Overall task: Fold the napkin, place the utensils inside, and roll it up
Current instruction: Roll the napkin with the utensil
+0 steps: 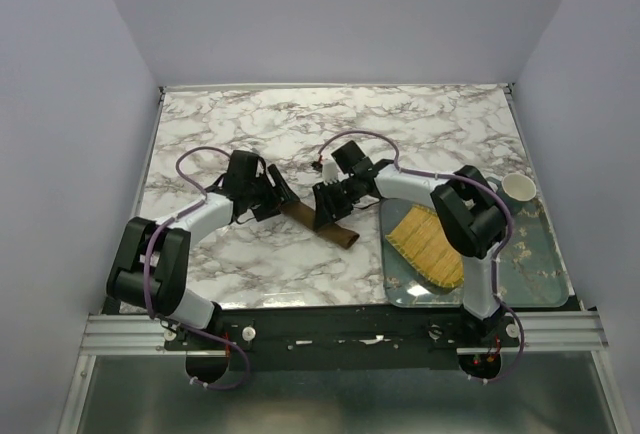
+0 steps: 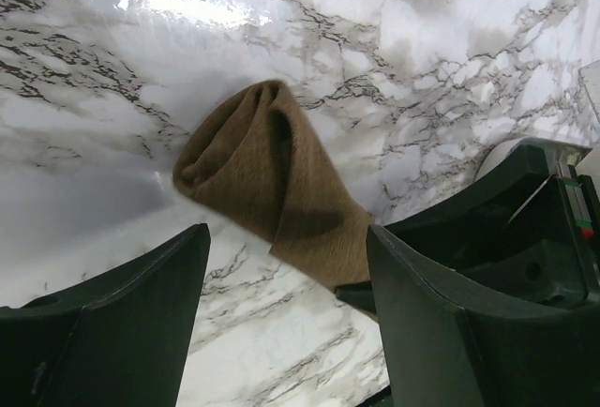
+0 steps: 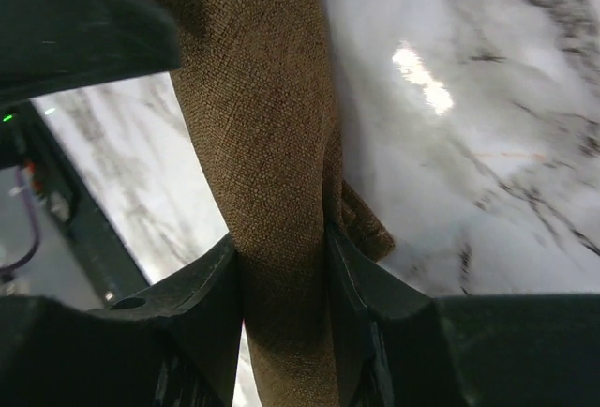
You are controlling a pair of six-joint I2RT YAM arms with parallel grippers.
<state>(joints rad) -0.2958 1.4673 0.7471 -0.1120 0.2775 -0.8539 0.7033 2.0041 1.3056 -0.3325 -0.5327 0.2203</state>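
Napkin [image 1: 300, 216], rolled into a narrow brown tube, is lying slantwise on the marble bench [image 1: 400, 124] near the middle, its far-left end pointing toward the left arm and its near-right end reaching toward the tray [image 1: 530, 274]. The right gripper [image 3: 281, 266] is clamping the roll partway along its length; in the right wrist view its dark fingers [image 3: 202, 313] are pressing into the cloth from both sides, and the fabric is bulging above and below them. The left gripper [image 2: 288, 238] is sitting at the roll's far-left end with its jaws spread wide and nothing held. In the left wrist view the folded, rounded end of the napkin is showing beyond the two fingers [image 2: 131, 323], with marble visible beside the left one, while the cloth is running down close beside the right one. Whether it is touching that finger I cannot tell. On the tray at the right a yellow woven mat [image 1: 430, 244] is lying, and a pale mug [image 1: 517, 188] is standing at the tray's far corner
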